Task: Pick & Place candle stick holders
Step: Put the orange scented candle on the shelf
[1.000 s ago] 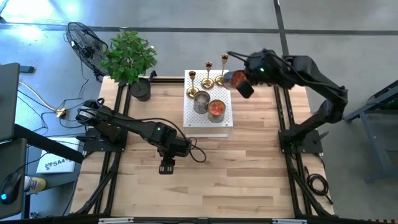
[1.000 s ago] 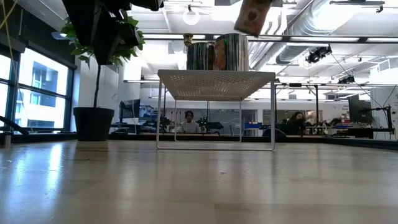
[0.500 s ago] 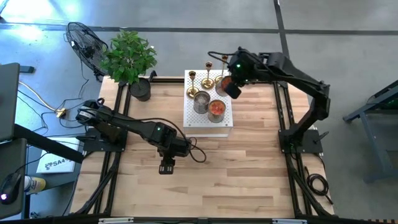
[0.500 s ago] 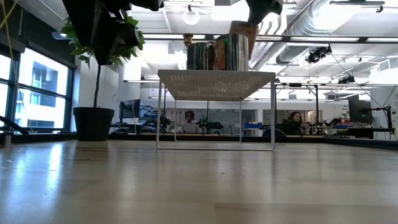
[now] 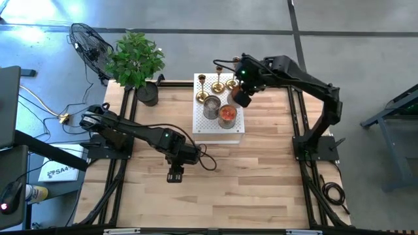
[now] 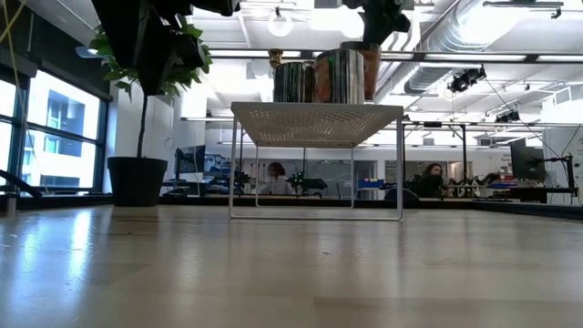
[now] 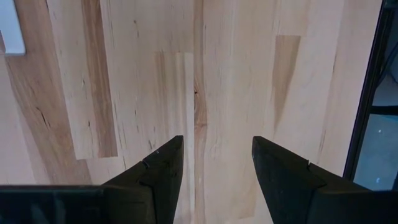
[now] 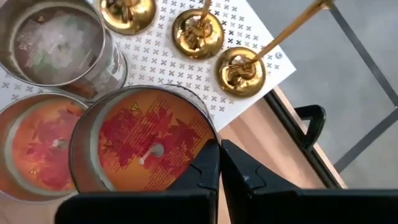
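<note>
Right wrist view: three candle stick holders (image 8: 198,31).

Left gripper (image 7: 211,168) with two dark fingers (image 7: 163,171) spread apart over bare wood, pale butcher-block worktop (image 7: 236,81) of jointed planks with darker grain streaks, white corner of something (image 7: 11,34) at one edge, black frame rail (image 7: 367,87) along the worktop's side

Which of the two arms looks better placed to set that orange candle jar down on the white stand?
The right one. The right gripper already holds the orange candle jar by its rim, over the white stand beside the candle stick holders. The left gripper hangs open over bare table, far off.
</note>
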Robot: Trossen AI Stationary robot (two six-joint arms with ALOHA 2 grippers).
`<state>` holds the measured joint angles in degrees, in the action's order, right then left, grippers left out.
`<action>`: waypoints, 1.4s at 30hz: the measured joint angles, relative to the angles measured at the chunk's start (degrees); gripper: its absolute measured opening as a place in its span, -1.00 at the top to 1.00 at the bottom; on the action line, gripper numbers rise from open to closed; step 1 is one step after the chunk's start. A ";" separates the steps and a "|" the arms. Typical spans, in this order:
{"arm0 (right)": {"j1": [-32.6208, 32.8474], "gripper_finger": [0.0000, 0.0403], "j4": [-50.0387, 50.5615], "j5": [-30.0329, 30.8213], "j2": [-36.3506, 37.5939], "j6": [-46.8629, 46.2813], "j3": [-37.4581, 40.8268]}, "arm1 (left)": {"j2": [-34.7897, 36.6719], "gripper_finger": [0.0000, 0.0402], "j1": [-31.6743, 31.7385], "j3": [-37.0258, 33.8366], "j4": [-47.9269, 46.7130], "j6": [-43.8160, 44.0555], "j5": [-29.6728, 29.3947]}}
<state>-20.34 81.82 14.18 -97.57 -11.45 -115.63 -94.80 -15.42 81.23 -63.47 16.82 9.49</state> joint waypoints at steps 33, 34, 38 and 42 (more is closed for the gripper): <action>-1.86 1.00 -4.43 -3.20 -4.71 1.73 7.13 | 0.00 0.07 -3.06 0.00 0.14 0.17 -1.70; -1.86 1.00 -5.13 -3.13 -4.68 2.15 7.54 | 0.00 0.07 -3.06 0.00 0.13 0.17 -1.70; -1.86 1.00 -6.91 -3.30 -4.76 2.59 7.75 | 0.00 0.07 -3.06 0.00 0.14 0.17 -1.70; -1.86 1.00 -8.00 -3.46 -4.09 3.15 7.93 | 0.00 0.07 -3.06 0.00 0.16 0.17 -1.68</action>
<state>-22.20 73.82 10.72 -101.66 -8.29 -107.70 -94.80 -18.48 81.23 -63.31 16.99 7.81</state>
